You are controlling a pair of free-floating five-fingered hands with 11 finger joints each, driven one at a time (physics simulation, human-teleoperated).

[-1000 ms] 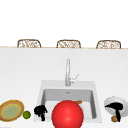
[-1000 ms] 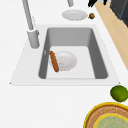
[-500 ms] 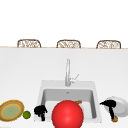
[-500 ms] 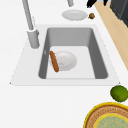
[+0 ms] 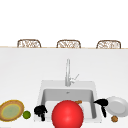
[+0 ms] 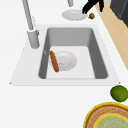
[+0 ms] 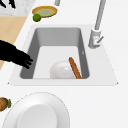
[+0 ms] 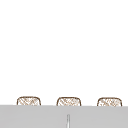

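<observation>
My left hand (image 5: 40, 110) hovers over the sink's front left corner, fingers relaxed, holding nothing; the lime (image 5: 26, 115) is just to its left. My right hand (image 5: 102, 103) floats at the sink's front right corner beside the white plate (image 5: 118, 105), fingers loose and empty. From the right side, the right hand (image 7: 12, 55) reaches over the sink rim (image 7: 15, 80). In the basin a white bowl (image 6: 66, 60) lies with a brown sausage (image 6: 54, 61) leaning on it. A red ball (image 5: 67, 115) shows in front of the sink.
A yellow-rimmed woven plate (image 5: 11, 111) sits at the far left. A small brown nut-like thing (image 5: 114, 118) lies by the white plate. The faucet (image 5: 67, 72) stands behind the basin. Chair backs (image 5: 68, 43) line the counter's far edge.
</observation>
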